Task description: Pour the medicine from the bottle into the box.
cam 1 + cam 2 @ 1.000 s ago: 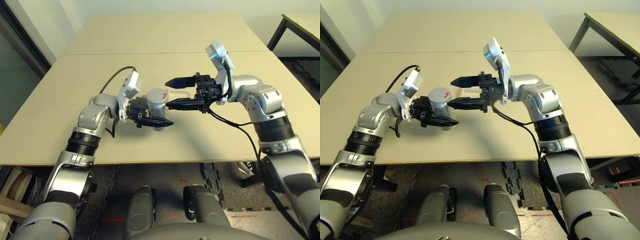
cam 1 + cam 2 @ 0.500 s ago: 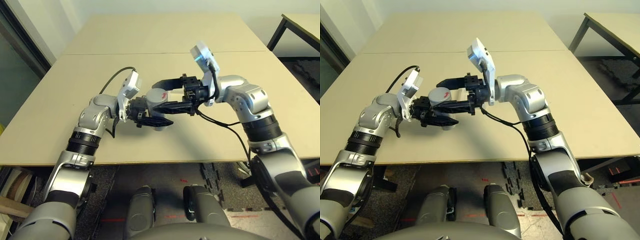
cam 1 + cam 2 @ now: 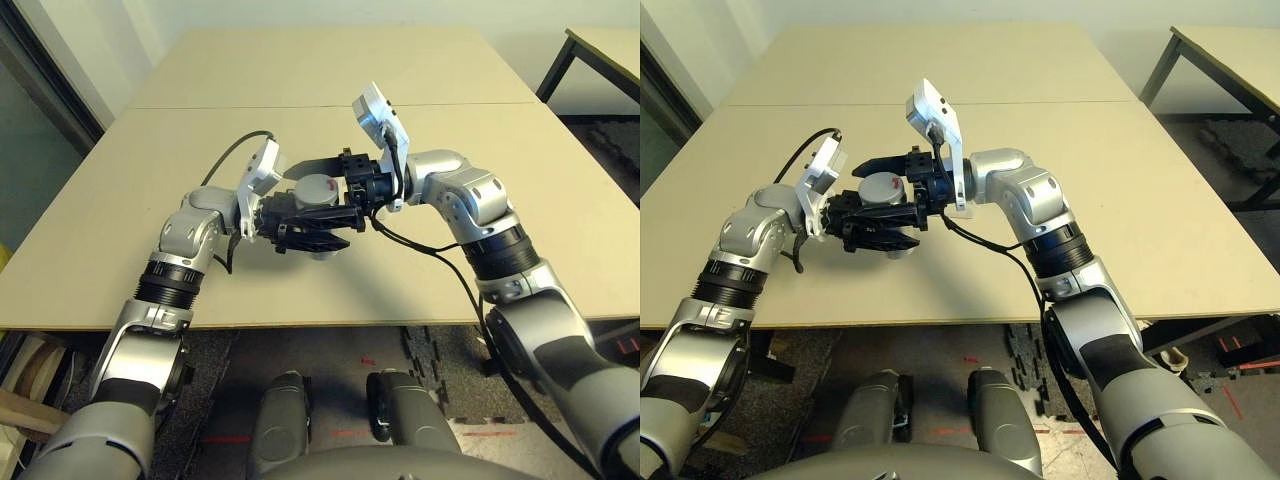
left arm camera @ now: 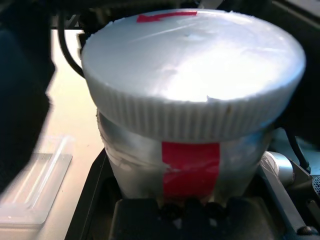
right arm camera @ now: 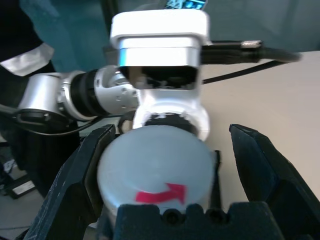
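Two grippers on one bottle, center of table (image 3: 480, 270). Left gripper (image 3: 335, 225) at bottle's 9 o'clock, closed around its body, holding it. Right gripper (image 5: 172, 127) at 3 o'clock, open, fingers straddling the lid (image 5: 155, 165): one on the 12 o'clock side, one on the 6 o'clock side. Near finger right beside the lid, can't tell if touching; far finger clearly apart from it. Bottle (image 4: 190, 170) roughly upright, silver-grey, lid on, red strip down its side, red arrow on lid top. Box (image 4: 40, 185), clear plastic, shallow, on table toward bottle's 3 o'clock, apart from it, mostly hidden by right gripper in the right eye view. Black cable (image 3: 805, 150) loops off left wrist around 11 o'clock of that gripper. Second table (image 3: 1230, 60) off at 2 o'clock, dark legs.
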You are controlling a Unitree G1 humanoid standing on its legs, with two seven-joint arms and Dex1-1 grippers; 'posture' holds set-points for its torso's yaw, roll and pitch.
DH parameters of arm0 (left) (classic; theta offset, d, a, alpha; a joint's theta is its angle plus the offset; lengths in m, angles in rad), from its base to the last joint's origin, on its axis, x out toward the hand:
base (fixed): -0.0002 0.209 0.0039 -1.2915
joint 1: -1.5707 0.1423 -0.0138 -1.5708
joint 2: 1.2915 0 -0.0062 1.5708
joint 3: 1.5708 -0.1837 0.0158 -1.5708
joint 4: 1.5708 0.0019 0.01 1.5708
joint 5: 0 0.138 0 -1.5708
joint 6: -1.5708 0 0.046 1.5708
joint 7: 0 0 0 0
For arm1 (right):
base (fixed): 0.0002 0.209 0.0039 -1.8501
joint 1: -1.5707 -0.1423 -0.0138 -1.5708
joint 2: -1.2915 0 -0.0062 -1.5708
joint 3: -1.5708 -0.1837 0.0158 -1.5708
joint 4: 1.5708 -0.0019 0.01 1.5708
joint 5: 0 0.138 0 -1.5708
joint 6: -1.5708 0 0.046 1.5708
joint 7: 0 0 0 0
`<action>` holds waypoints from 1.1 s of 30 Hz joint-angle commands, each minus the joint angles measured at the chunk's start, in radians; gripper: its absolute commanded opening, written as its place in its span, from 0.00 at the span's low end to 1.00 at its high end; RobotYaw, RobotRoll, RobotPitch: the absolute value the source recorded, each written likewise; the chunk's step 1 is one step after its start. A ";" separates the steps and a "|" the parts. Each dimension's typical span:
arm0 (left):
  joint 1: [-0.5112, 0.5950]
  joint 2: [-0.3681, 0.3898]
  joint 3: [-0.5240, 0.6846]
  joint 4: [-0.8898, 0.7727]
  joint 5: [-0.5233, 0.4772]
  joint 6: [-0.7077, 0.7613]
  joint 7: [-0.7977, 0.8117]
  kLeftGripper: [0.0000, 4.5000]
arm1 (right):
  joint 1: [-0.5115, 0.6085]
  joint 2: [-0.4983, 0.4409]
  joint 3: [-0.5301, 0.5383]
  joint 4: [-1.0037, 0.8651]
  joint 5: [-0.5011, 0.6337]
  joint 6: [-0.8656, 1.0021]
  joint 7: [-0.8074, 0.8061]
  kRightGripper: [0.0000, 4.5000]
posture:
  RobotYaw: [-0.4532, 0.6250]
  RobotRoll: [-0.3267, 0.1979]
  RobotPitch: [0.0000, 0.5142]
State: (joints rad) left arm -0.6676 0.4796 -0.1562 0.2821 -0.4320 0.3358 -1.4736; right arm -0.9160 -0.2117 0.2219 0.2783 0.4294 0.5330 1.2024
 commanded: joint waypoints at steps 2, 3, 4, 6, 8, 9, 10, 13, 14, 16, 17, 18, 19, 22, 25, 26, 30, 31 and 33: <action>0.010 0.004 0.004 -0.027 -0.006 0.004 -0.002 0.58 | -0.016 -0.023 -0.037 0.023 -0.005 -0.019 -0.010 1.00 | 0.37 0.62 0.10; 0.011 0.004 0.004 -0.028 -0.007 0.004 -0.001 0.58 | -0.016 -0.029 -0.043 0.025 -0.004 -0.020 -0.012 1.00 | 0.37 0.62 0.10; 0.011 0.003 0.004 -0.027 -0.007 0.003 0.000 0.58 | -0.014 -0.040 -0.053 0.026 -0.001 -0.019 -0.013 1.00 | 0.37 0.62 0.10; 0.011 0.002 0.004 -0.025 -0.007 0.002 0.002 0.58 | -0.009 -0.058 -0.066 0.026 0.003 -0.017 -0.015 1.00 | 0.37 0.62 0.09; 0.009 0.001 0.003 -0.022 -0.008 0.000 0.005 0.58 | 0.000 -0.078 -0.074 0.024 0.006 -0.018 -0.016 1.00 | 0.37 0.62 0.09; 0.009 0.001 0.003 -0.021 -0.008 0.000 0.006 0.58 | 0.004 -0.087 -0.077 0.023 0.009 -0.017 -0.016 1.00 | 0.37 0.62 0.10; 0.008 0.001 0.003 -0.020 -0.009 -0.001 0.006 0.58 | 0.009 -0.098 -0.080 0.019 0.014 -0.015 -0.016 1.00 | 0.37 0.62 0.10; 0.006 0.004 0.005 -0.012 -0.008 -0.002 0.004 0.58 | 0.024 -0.131 -0.096 0.005 0.029 -0.006 -0.020 1.00 | 0.37 0.62 0.10; 0.006 0.005 0.007 -0.010 -0.008 -0.002 0.003 0.58 | 0.028 -0.140 -0.102 0.000 0.034 -0.002 -0.022 1.00 | 0.36 0.62 0.10; 0.006 0.005 0.009 -0.007 -0.006 -0.001 0.002 0.58 | 0.035 -0.157 -0.114 -0.008 0.046 0.005 -0.028 1.00 | 0.36 0.62 0.11; 0.006 0.005 0.010 -0.006 -0.006 -0.001 0.002 0.58 | 0.039 -0.168 -0.120 -0.011 0.052 0.007 -0.030 1.00 | 0.36 0.62 0.11; 0.007 0.005 0.010 -0.006 -0.006 0.000 0.002 0.58 | 0.043 -0.177 -0.124 -0.014 0.056 0.009 -0.031 1.00 | 0.36 0.62 0.11; 0.007 0.005 0.010 -0.005 -0.005 0.000 0.001 0.58 | 0.047 -0.184 -0.129 -0.017 0.058 0.012 -0.030 1.00 | 0.36 0.62 0.11; 0.006 0.005 0.013 -0.001 -0.002 0.000 -0.003 0.58 | 0.063 -0.207 -0.139 -0.030 0.061 0.021 -0.027 1.00 | 0.36 0.62 0.11; 0.003 0.008 0.018 0.008 0.001 -0.002 -0.006 0.58 | 0.084 -0.237 -0.145 -0.032 0.056 0.023 -0.022 1.00 | 0.36 0.62 0.11; 0.003 0.009 0.019 0.010 0.002 -0.002 -0.007 0.58 | 0.088 -0.245 -0.147 -0.031 0.054 0.022 -0.022 1.00 | 0.36 0.62 0.11; 0.004 0.013 0.023 0.014 0.002 -0.003 -0.008 0.58 | 0.096 -0.260 -0.156 -0.041 0.062 0.030 -0.030 1.00 | 0.36 0.62 0.11; 0.004 0.013 0.023 0.015 0.003 -0.003 -0.008 0.58 | 0.096 -0.260 -0.157 -0.047 0.065 0.034 -0.031 1.00 | 0.36 0.62 0.11; 0.002 0.013 0.022 0.019 0.004 -0.005 -0.008 0.58 | 0.095 -0.253 -0.158 -0.066 0.072 0.046 -0.032 1.00 | 0.36 0.62 0.12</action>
State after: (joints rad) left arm -0.6595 0.4873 -0.1368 0.2913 -0.4319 0.3395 -1.4716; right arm -0.8247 -0.4634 0.0688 0.2419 0.4902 0.5640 1.1738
